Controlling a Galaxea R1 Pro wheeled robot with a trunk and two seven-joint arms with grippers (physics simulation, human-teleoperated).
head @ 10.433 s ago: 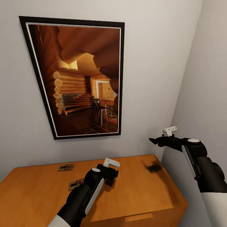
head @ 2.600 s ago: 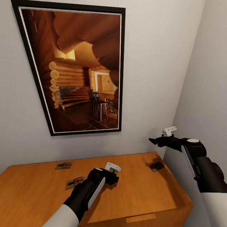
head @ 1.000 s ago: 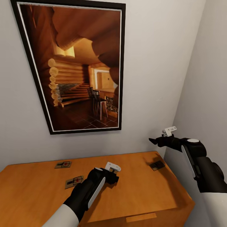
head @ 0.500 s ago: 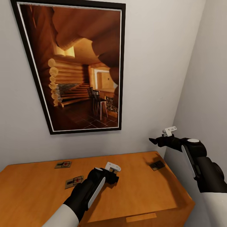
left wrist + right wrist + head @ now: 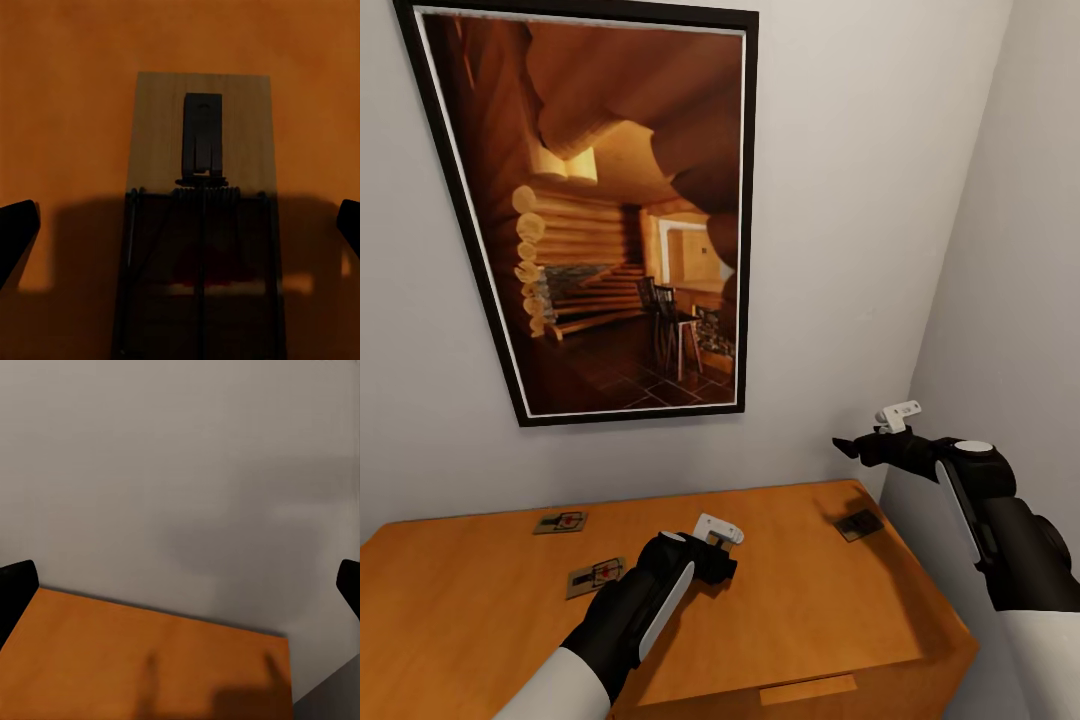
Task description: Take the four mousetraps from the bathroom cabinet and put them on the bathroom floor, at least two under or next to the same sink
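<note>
The cabinet (image 5: 810, 610) stands in a corner under a framed picture (image 5: 610, 215), and its flat top carries the mousetraps. Two lie toward the left rear of the top: one near the back edge (image 5: 560, 521), one a little forward of it (image 5: 596, 576). A third, in shadow, lies near the right rear corner (image 5: 857, 523). A fourth (image 5: 201, 217) sits directly beneath the left gripper (image 5: 712, 570); the left wrist view has it centred between the two fingertips (image 5: 16, 232), which stand wide apart at either side with no contact on the board. The left gripper is thus released and poised just above the trap. The right gripper (image 5: 850, 447) hangs above the right rear corner, close to the side wall, its fingers likewise spread and holding nothing. Risks, in my judgement: the trap is thin and flat on the wood, so the fingers may close over it and skate off, or push it along the top instead of lifting it. A descent too deep would jam the fingertips against the cabinet top. The wire spring may also foul a finger.
</note>
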